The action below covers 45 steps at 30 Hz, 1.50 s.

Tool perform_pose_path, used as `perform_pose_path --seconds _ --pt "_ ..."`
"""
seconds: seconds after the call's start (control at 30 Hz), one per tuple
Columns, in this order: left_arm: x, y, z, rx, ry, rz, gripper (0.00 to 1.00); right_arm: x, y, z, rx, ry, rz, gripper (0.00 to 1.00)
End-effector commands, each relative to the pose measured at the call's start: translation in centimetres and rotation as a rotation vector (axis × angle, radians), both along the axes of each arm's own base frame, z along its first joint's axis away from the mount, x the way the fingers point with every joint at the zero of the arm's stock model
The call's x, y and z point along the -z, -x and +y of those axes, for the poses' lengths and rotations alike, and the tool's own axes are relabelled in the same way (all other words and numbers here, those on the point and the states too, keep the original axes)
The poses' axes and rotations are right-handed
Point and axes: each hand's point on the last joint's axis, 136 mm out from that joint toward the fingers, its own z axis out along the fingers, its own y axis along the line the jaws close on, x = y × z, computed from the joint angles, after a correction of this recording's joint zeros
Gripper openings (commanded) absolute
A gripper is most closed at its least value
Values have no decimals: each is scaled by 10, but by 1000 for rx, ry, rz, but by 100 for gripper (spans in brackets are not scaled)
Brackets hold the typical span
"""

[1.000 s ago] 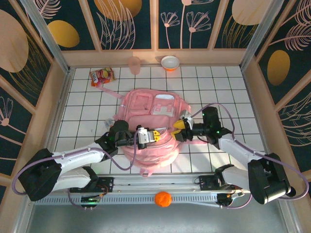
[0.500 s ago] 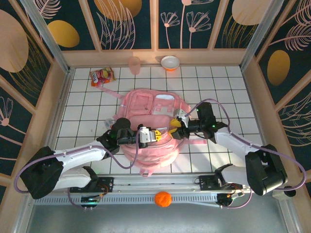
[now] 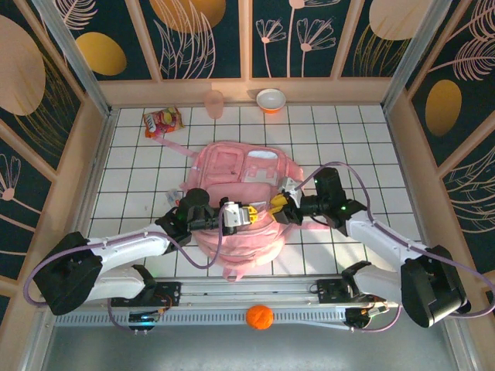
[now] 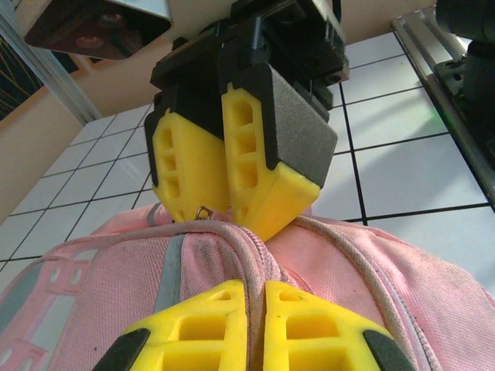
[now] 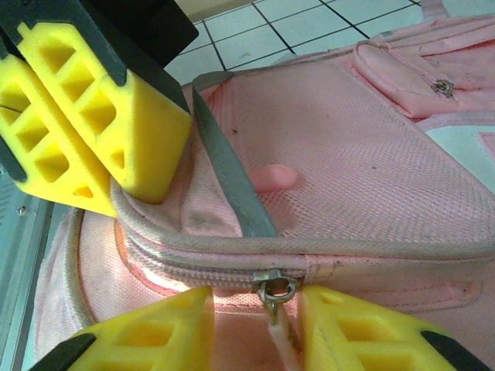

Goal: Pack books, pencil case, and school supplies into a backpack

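Pink soft backpack (image 3: 236, 174), grey-trimmed rim (image 4: 232, 239) between closed left fingers (image 4: 209, 325), zip pull (image 5: 276, 290) between parted right fingers (image 5: 155, 332).

Overhead view, wrist close-ups (sharing backpack (image 3: 224, 166))

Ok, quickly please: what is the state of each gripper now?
Left gripper: closed, pinching the backpack at its edge seam.
Right gripper: open, jaws on either side of the zip pull, not gripping it yet.

The backpack (image 3: 240, 197) lies in the middle of the desk (image 3: 371, 139). Behind it stand a cup (image 3: 214, 103) and, right of that, a bowl (image 3: 271, 100); a packet (image 3: 162, 121) lies back left.
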Motion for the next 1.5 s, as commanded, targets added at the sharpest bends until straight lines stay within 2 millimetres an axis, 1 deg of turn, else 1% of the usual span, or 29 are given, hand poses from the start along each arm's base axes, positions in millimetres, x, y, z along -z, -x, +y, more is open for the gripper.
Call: perform_pose_path --seconds 0.0,0.13,0.3,0.47,0.57,0.6,0.67,0.8,0.83,0.9,0.97,1.0,1.03,1.07,1.13,1.27,1.4,1.47 --pt "-42 -18 -6 -46 96 -128 0 -9 12 4 -37 -40 19 27" --pt "-44 -20 -6 -57 95 -134 0 -6 8 1 9 -31 35 12" --pt "-47 -28 -6 -100 101 -117 0 -13 4 1 52 -52 57 0" --pt "-56 -47 -7 -196 142 -68 0 -23 6 7 80 -86 105 0" --pt "-60 -59 -11 -243 162 -36 0 -24 1 9 144 -98 166 0" --pt "-60 -63 -12 -257 165 -27 0 -24 5 13 140 -100 190 0" --pt "-59 -70 -13 -289 172 -14 0 -28 7 15 163 -120 252 0" --pt "-54 -90 -10 -392 178 11 0 -38 2 15 247 -192 382 0" --pt "-53 -93 -11 -405 180 22 6 -38 0 15 271 -200 406 0" --pt "-54 -95 -11 -423 199 65 22 -32 -6 10 344 -190 440 0" --pt "-58 -96 -6 -457 237 112 42 -27 -13 4 411 -175 454 0" --pt "-57 -98 -1 -488 248 140 50 -25 -15 1 438 -171 456 0" --pt "-56 -100 6 -526 252 158 56 -24 -18 -2 472 -170 463 0" --pt "-51 -100 10 -540 230 159 60 -23 -21 -4 502 -168 474 0" --pt "-39 -93 21 -538 178 143 68 -21 -27 -9 542 -158 508 0" --pt "-19 -71 39 -480 71 115 70 -17 -31 -9 566 -115 561 0" --pt "-3 -62 54 -482 -15 63 70 -18 -30 -7 554 -99 583 0" --pt "4 -59 56 -463 -60 36 70 -20 -29 -5 543 -98 587 0"
